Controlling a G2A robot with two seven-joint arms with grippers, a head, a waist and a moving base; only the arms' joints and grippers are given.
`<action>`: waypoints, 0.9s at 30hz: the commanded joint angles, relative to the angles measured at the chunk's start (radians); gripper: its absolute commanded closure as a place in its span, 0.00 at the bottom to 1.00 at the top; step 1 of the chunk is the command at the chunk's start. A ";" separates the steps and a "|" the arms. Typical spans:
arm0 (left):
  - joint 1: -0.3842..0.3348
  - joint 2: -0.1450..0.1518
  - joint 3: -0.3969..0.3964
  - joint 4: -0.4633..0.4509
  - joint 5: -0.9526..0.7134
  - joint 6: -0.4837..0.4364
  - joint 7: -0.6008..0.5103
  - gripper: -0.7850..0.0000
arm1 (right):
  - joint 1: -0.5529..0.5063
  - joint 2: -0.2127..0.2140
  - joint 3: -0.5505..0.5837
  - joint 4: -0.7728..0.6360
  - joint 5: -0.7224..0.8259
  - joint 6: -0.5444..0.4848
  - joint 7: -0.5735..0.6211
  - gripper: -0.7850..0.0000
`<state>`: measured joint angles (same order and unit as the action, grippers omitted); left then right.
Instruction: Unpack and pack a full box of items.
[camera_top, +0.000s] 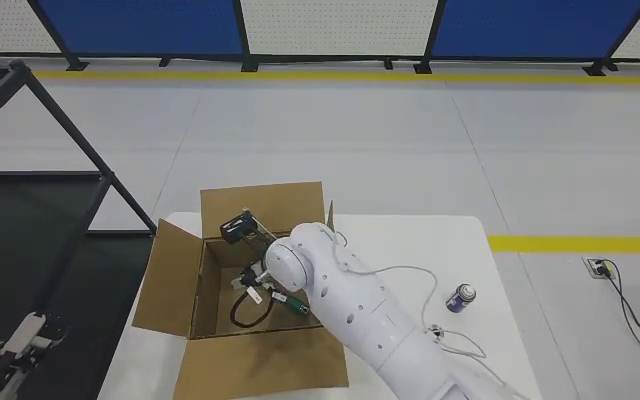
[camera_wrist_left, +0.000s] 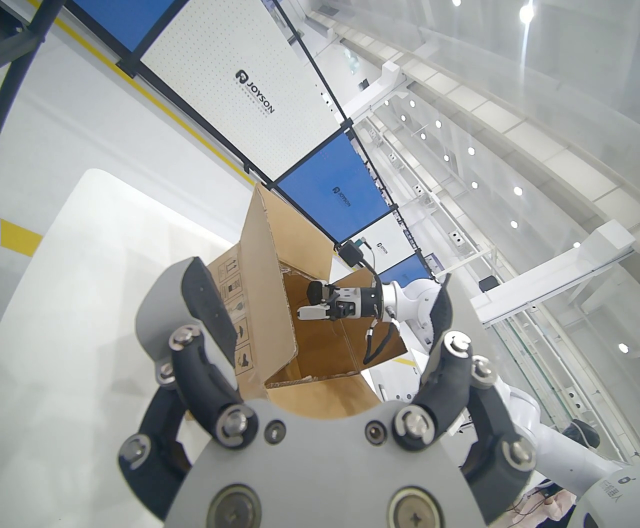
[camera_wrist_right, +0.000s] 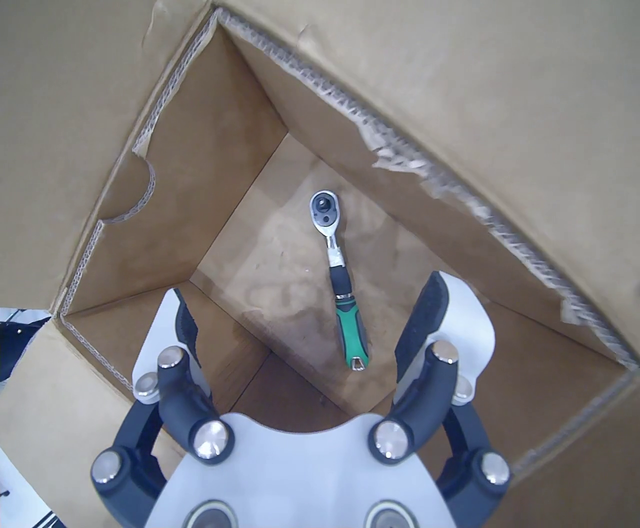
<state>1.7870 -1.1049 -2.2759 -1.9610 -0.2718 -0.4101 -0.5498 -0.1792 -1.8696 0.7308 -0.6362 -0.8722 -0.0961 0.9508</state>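
Hanging above an open cardboard box (camera_top: 262, 205), the right gripper (camera_wrist_right: 305, 295) points down into it. Its fingers (camera_wrist_right: 430, 310) are released and spread wide, grasping nothing. On the box floor below lies a ratchet wrench (camera_wrist_right: 340, 285) with a round metal head and a green and black handle, apart from both fingers.

From the top view, the box sits toward the 9 o'clock side of the white bench (camera_top: 420, 240) with its flaps folded outward. The white right arm enters the box from about 5 o'clock. A small can (camera_top: 460, 297) stands on the bench at the box's 3 o'clock, well apart from it.

The left gripper (camera_wrist_left: 320, 300) faces the box from outside, near one raised flap. Its fingers (camera_wrist_left: 207, 300) are also released, with nothing between them.
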 joint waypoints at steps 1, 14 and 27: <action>0.000 0.000 0.000 0.000 0.000 0.000 0.000 0.00 | -0.006 -0.006 -0.016 0.027 -0.015 -0.024 -0.012 0.00; 0.014 -0.002 0.006 -0.007 0.013 0.005 -0.017 0.00 | 0.020 -0.092 -0.101 0.285 -0.050 -0.099 -0.139 0.24; 0.028 -0.006 0.047 -0.024 0.201 -0.045 0.016 0.00 | 0.023 -0.142 -0.129 0.367 -0.077 -0.035 -0.222 0.45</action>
<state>1.8153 -1.1102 -2.2413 -1.9820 -0.1062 -0.4487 -0.5434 -0.1564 -2.0114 0.5989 -0.2708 -0.9555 -0.1312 0.7312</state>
